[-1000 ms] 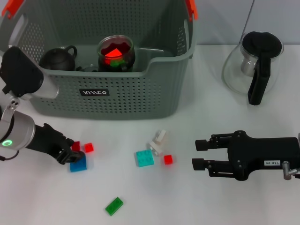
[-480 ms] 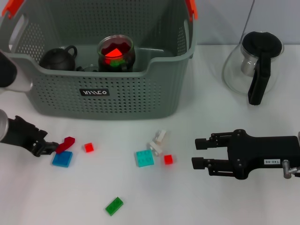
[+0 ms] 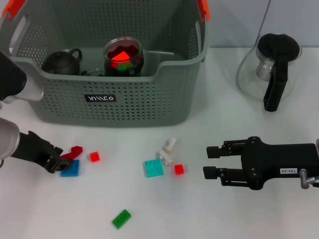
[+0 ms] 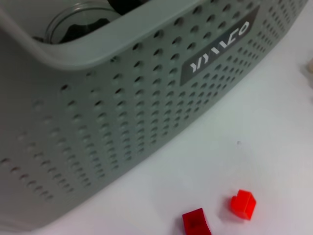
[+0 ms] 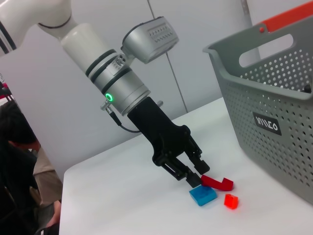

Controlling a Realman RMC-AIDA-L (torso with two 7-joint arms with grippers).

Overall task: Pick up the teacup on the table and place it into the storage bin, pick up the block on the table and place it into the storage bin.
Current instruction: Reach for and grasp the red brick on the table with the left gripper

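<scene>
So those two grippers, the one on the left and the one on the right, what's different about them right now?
The left gripper is down at the table with a dark red block between its fingertips; the right gripper holds nothing. The left gripper is part open at that block; the right gripper's fingers stand wider apart. The left one is by the blue block, the right near the small red block. Both are black.

We see a white table (image 3: 149, 214) under even light, and behind it pale wall panels (image 5: 195, 58) with vertical seams.
</scene>
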